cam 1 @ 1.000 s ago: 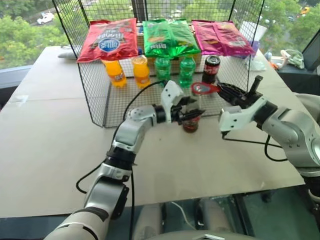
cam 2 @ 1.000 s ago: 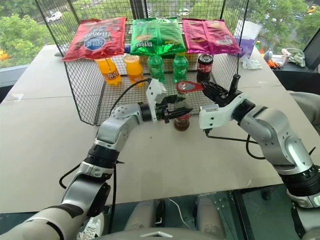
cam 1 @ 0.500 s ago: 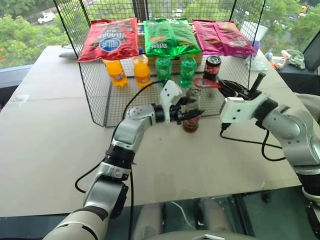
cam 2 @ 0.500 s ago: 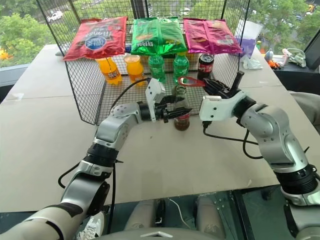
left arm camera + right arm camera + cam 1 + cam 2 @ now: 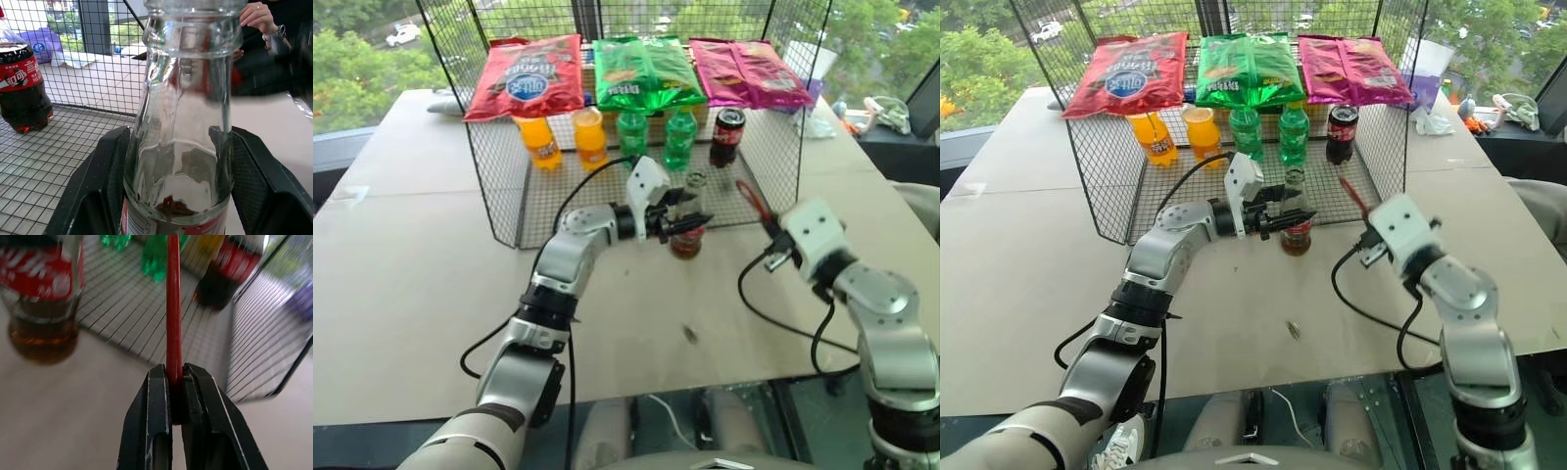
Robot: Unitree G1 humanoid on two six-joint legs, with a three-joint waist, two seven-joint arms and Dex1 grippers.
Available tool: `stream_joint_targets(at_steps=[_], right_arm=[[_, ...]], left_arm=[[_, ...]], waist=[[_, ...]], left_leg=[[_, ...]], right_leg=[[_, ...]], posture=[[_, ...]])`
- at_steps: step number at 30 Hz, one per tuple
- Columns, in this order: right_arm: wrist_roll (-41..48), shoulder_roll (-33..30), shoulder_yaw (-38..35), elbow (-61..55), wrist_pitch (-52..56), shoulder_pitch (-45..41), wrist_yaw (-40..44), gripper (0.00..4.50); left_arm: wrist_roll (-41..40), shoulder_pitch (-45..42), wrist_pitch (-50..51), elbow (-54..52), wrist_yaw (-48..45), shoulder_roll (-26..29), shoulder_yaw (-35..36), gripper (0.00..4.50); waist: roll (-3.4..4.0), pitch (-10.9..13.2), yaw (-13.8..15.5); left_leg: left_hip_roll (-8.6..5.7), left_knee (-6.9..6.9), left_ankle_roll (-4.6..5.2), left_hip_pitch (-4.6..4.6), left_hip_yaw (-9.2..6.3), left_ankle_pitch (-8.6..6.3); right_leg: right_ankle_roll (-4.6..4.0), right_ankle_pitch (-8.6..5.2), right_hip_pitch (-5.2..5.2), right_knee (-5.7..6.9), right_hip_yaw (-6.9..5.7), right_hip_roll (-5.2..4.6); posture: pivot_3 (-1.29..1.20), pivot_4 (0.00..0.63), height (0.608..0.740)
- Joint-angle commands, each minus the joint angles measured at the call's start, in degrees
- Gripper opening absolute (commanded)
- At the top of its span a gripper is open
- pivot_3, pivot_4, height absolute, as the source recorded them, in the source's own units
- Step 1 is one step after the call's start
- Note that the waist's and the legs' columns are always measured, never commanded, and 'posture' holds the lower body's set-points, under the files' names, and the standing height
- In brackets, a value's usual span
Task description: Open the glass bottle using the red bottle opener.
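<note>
The glass bottle stands on the table just in front of the wire basket, with dark cola low in it and a red label. My left gripper is shut on the glass bottle, one black finger on each side of its body. To the bottle's right and lower, my right gripper is shut on the red bottle opener. The opener sticks up out of that gripper, edge-on, clear of the bottle. A small dark thing is moving over the table in front of the bottle.
The wire basket behind the bottle holds snack bags, orange bottles, green bottles and a dark plastic cola bottle. A person's hand shows beyond the table. Bare tabletop lies to the front and left.
My right gripper has swung down and to the right, away from the bottle's top, and rolled so the opener stands edge-on. A small dark thing is now moving over the table. The left gripper stayed put.
</note>
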Motion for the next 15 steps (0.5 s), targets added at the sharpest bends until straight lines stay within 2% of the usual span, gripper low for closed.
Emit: stream_joint_targets(at_steps=[1, 3, 5, 6, 7, 8, 13, 14, 15], right_arm=[[7.67, 6.32, -2.30, -3.54, 11.53, -0.78, -1.70, 0.00], [11.68, 12.19, -5.94, -3.15, 17.71, -2.81, -3.45, 0.00], [14.76, 15.92, -9.09, -2.07, 22.26, -4.76, -4.63, 0.87], [16.24, 16.99, -10.47, -1.63, 24.43, -5.57, -4.83, 1.06], [17.23, 17.47, -11.42, -1.04, 25.80, -6.29, -5.23, 1.61], [18.14, 18.04, -12.57, -0.49, 27.20, -7.01, -5.74, 1.82], [21.28, 17.09, -15.96, 0.72, 30.04, -8.73, -7.84, 4.30], [21.68, 16.49, -16.29, 0.52, 30.13, -8.71, -8.22, 4.49], [21.80, 15.75, -16.51, 0.30, 29.81, -8.55, -8.75, 4.49]], left_arm=[[-0.68, 0.20, -0.30, -2.65, 0.83, -0.11, 1.49, 2.29], [-0.81, 0.48, -0.03, -3.20, 1.00, 0.01, 1.54, 2.29], [-0.90, 0.65, 0.21, -3.58, 1.15, 0.11, 1.66, 2.29], [-0.93, 0.70, 0.31, -3.74, 1.22, 0.12, 1.67, 2.29], [-0.97, 0.76, 0.41, -3.90, 1.28, 0.14, 1.67, 2.29], [-1.02, 0.80, 0.52, -4.05, 1.34, 0.16, 1.66, 2.29], [-1.23, 0.90, 0.98, -4.39, 1.52, 0.41, 1.70, 2.29], [-1.25, 0.96, 1.03, -4.45, 1.55, 0.46, 1.72, 2.29], [-1.32, 1.03, 1.11, -4.55, 1.59, 0.47, 1.73, 2.29]], waist=[[0.02, 0.01, -0.24], [0.03, 0.01, -0.37], [0.03, 0.01, -0.38], [0.03, 0.01, -0.36], [0.03, 0.01, -0.34], [0.03, 0.01, -0.33], [0.04, 0.02, -0.54], [0.04, 0.02, -0.62], [0.04, 0.02, -0.67]], left_leg=[[0.01, 0.00, 0.00, 0.01, -0.02, 0.00], [0.01, 0.00, 0.00, 0.01, -0.02, 0.00], [0.01, 0.00, 0.00, -0.02, -0.05, 0.00], [-0.01, 0.00, 0.00, -0.03, -0.06, 0.00], [-0.02, 0.00, 0.00, -0.04, -0.07, 0.00], [-0.02, 0.00, 0.00, -0.04, -0.08, 0.00], [-0.03, -0.04, 0.00, -0.04, -0.06, -0.01], [-0.03, -0.04, 0.00, -0.05, -0.06, 0.00], [-0.03, -0.04, 0.00, -0.05, -0.05, -0.01]], right_leg=[[0.00, 0.00, 0.00, 0.03, -0.01, 0.00], [0.00, 0.00, 0.00, 0.06, -0.01, 0.00], [0.08, 0.05, -0.01, 0.06, -0.01, -0.01], [0.16, 0.09, -0.01, 0.04, -0.01, -0.01], [0.16, 0.10, -0.01, 0.03, -0.01, -0.02], [0.17, 0.10, -0.01, 0.03, -0.02, -0.02], [0.18, 0.11, -0.03, 0.02, -0.04, -0.02], [0.18, 0.11, -0.03, 0.02, -0.04, -0.02], [0.18, 0.11, -0.02, 0.02, -0.03, -0.02]], posture=[[0.00, 0.150, 0.740], [0.00, 0.150, 0.740], [0.00, 0.150, 0.740], [0.00, 0.150, 0.740], [0.00, 0.150, 0.740], [0.00, 0.150, 0.740], [0.00, 0.150, 0.740], [0.00, 0.150, 0.740], [0.00, 0.150, 0.740]])
